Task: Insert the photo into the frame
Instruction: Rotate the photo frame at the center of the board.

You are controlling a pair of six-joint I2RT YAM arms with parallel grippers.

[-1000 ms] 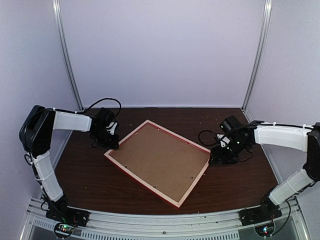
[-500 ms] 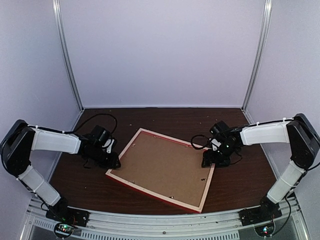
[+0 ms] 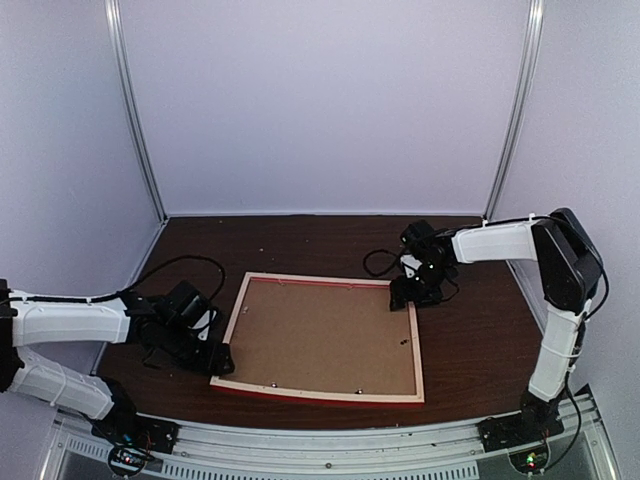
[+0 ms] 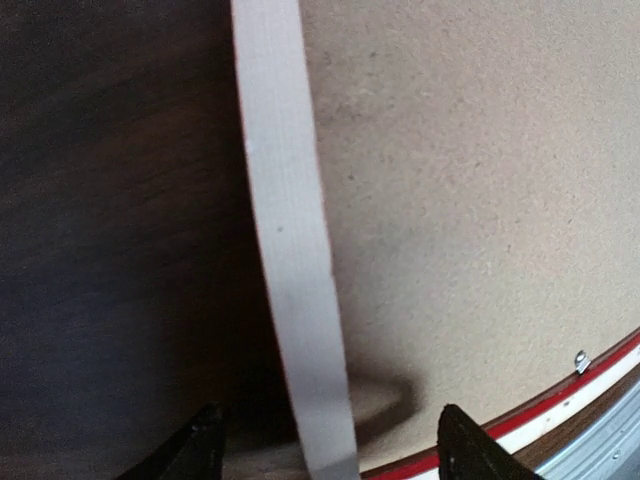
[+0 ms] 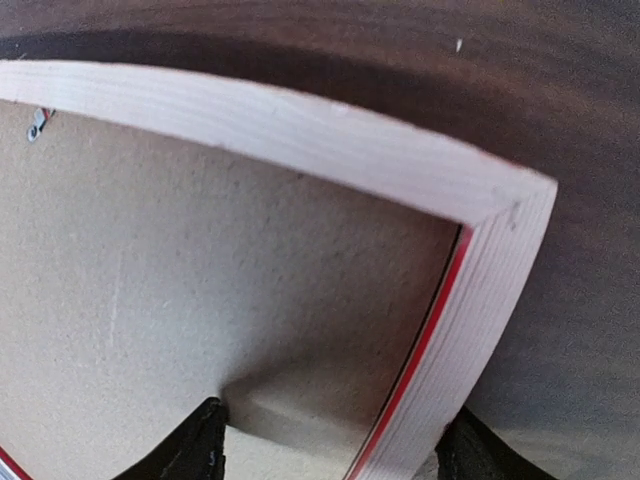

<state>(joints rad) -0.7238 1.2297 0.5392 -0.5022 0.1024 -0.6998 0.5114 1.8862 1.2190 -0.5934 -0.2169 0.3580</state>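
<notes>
**Frame lying back-up, both pincers astride its rim**

Top view. The frame (image 3: 232, 328) lies flat on the dark table (image 3: 480, 340), in the near-centre, with its long sides roughly parallel to the table's near edge. The pale bare wood of its back faces up, and a thin red line shows along the near side. A brown backing board (image 3: 325, 335) fills the opening. The left gripper (image 3: 212, 358) sits low at the near-left corner. The right gripper (image 3: 403, 298) sits low at the far-right corner. The jaws are too small to read from here.

Left wrist view. The pale rail runs between the two black fingertips (image 4: 205, 445). One tip is over the table outside the frame, the other over the backing board inside. The jaws are spread wider than the rail, and neither tip visibly touches it. A small metal tab (image 4: 581, 360) sits beside the red-edged rail at lower right.

Right wrist view. A corner of the frame fills the picture, with a red stripe along the inner lip of the side rail. One fingertip (image 5: 208, 440) is over the board; the other is at the rail's outer edge, and I cannot tell whether it touches. The jaws are spread astride the rail. Another metal tab (image 5: 37, 120) shows at upper left.
</notes>
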